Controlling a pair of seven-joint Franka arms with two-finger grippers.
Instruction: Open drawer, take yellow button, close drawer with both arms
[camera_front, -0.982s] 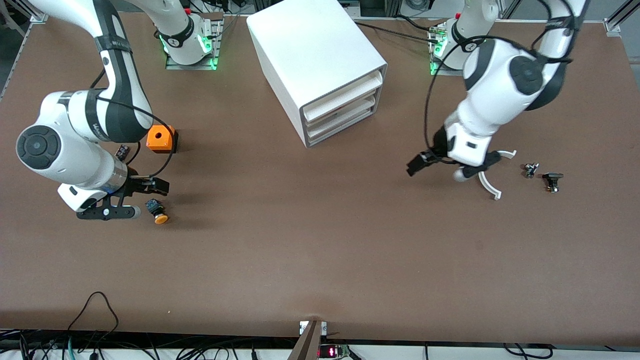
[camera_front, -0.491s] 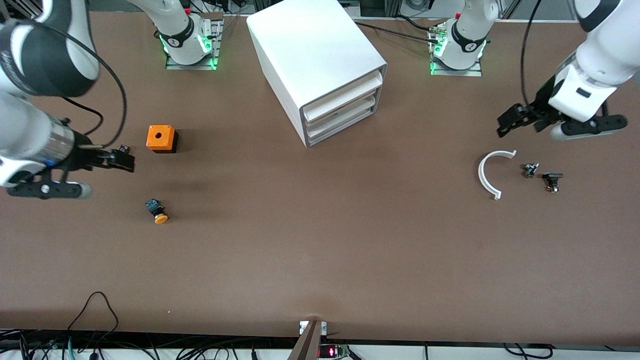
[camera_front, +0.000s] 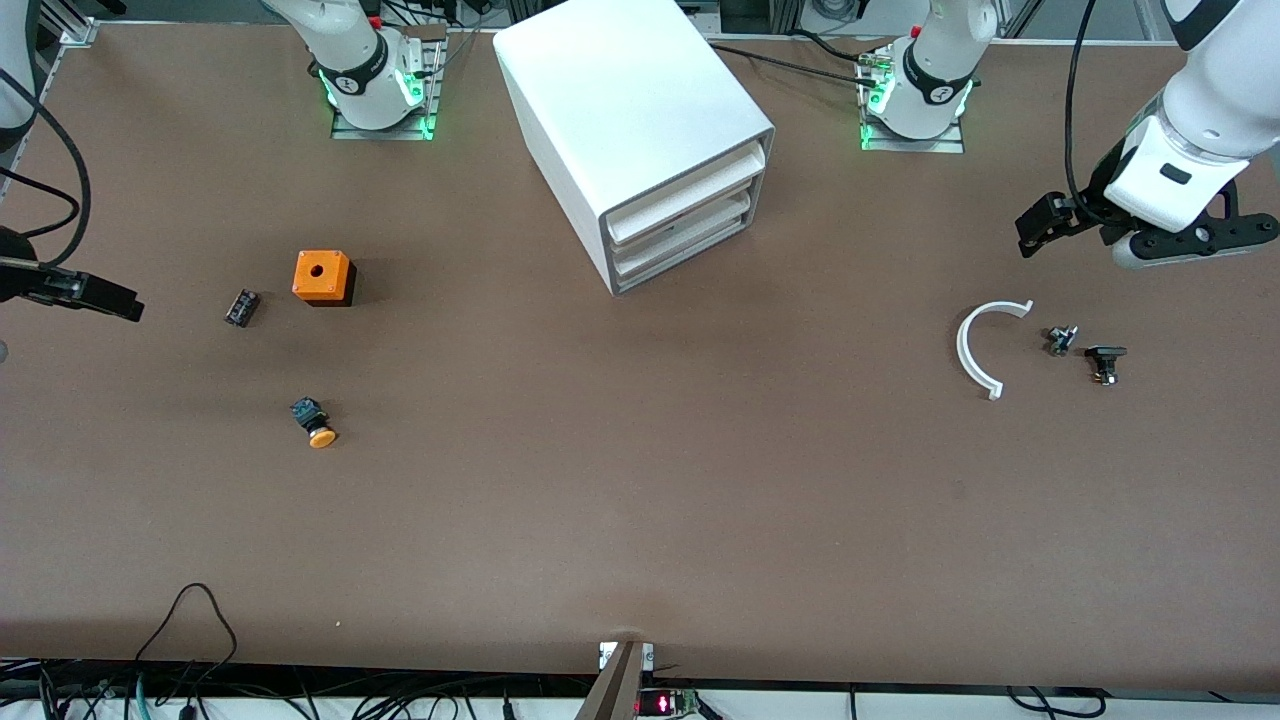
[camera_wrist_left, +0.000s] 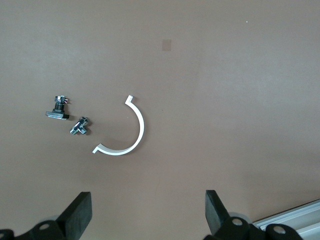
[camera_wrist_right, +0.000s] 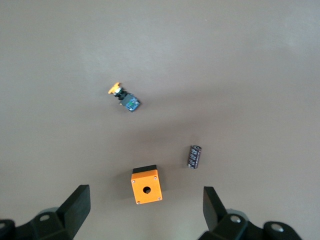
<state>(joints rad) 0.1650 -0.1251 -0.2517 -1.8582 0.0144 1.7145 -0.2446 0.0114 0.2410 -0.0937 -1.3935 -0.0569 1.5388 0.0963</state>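
The white cabinet (camera_front: 620, 90) stands between the two arm bases, and its top drawer (camera_front: 688, 188) is pushed in like the two below it. The button (camera_front: 317, 425) lies on its side on the table toward the right arm's end, orange cap nearer the front camera; the right wrist view also has this button (camera_wrist_right: 122, 96). My right gripper (camera_front: 92, 293) hangs open and empty high over that end of the table; its wrist view shows the right gripper (camera_wrist_right: 145, 212) well above the tabletop. My left gripper (camera_front: 1045, 225) is open and empty, raised over the left arm's end, and this left gripper (camera_wrist_left: 148, 210) has the white half-ring and two small dark parts under it.
An orange cube with a hole (camera_front: 322, 276) and a small black part (camera_front: 241, 306) lie farther from the camera than the button. A white half-ring (camera_front: 975, 350) and two small dark parts (camera_front: 1060, 340) (camera_front: 1104, 362) lie toward the left arm's end.
Both arms have lifted and swung outward. The right gripper left the button's side for the table's end; the left gripper rose off the half-ring toward its own end. Nothing on the table moved.
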